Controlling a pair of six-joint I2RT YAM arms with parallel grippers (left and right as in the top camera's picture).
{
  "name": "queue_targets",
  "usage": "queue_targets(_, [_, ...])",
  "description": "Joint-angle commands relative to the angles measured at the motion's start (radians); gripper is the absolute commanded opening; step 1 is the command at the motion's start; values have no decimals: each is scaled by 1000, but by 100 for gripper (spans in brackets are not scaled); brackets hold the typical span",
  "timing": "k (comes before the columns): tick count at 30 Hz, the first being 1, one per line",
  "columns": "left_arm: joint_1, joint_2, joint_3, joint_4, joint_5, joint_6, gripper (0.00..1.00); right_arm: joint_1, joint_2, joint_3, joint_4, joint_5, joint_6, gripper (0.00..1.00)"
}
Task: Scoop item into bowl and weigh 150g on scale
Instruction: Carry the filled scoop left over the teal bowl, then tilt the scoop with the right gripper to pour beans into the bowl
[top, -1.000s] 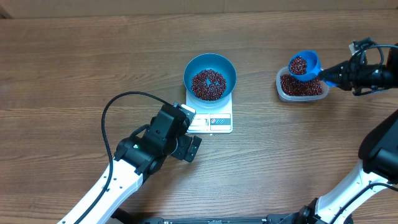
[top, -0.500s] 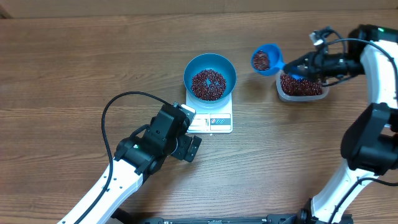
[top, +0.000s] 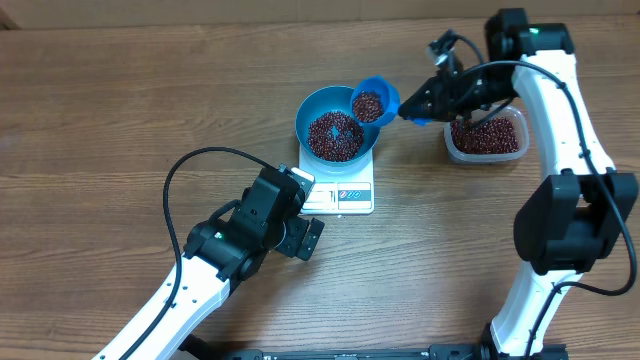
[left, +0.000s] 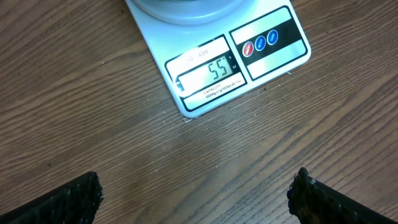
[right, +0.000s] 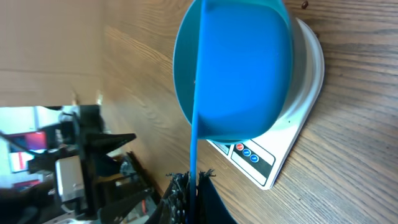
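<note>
brown wood-grain bench fills the overhead view, with a strip of cardboard along the far edge. near the middle sits the scale, white and square, its grey display and three round buttons on the front edge. the left wrist view shows the display reading 55.

the bowl, deep and blue, stands on the scale and covers most of its platform. a heap of dark red-brown beans lies in the bottom of the bowl, with the upper walls bare.

to the right, well apart from the scale, a clear plastic tub holds more of the same beans.

the right fingers are clamped together on the handle of a small blue scoop. the scoop hangs over the right side of the bowl's rim, mouth up, with beans inside it. whether it touches the rim cannot be told. from the right wrist view the scoop's smooth underside hides most of the bowl, with a corner of the scale showing below.

the left fingers stand wide apart with nothing between them, above bare bench just in front of the scale. a black cable loops beside the left arm.
</note>
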Motion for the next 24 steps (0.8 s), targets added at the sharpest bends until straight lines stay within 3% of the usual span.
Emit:
queue_targets(1, [6, 2, 23, 0, 8, 11, 100, 54, -1, 93, 6, 129, 70, 4])
queue_targets(15, [6, 2, 23, 0, 8, 11, 100, 245, -1, 156, 78, 554, 199, 4])
queue_targets(24, [6, 2, 23, 0, 8, 12, 100, 348, -1, 157, 124, 787, 196, 4])
